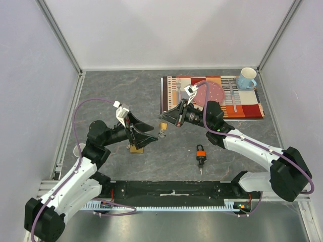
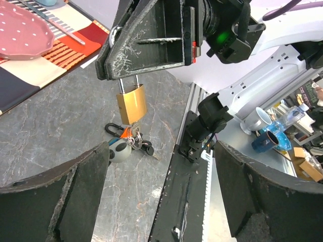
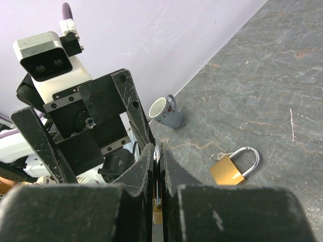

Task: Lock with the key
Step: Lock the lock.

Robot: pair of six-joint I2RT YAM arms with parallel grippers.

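Holding the lock up by its shackle, key bunch hanging under it
Nearest me the left fingers [image 2: 55, 201] stand spread wide with nothing in them, their black faces scuffed and chipped; just beyond, the brass padlock [image 2: 132, 103] hangs upright over the grey marbled bench [image 2: 60, 131], a smooth yellow block with a thin steel shackle pinched in the clenched right fingers [image 2: 146, 45]. The key bunch [image 2: 128, 141], with a small round charm, dangles from its underside, so I judge the key is seated; both shackle legs look sunk in the body, but I cannot tell whether the turn is made, and I count that as what is left. Farther off lie the striped placemat [image 1: 247, 108] and the dotted pink plate [image 1: 212, 93]
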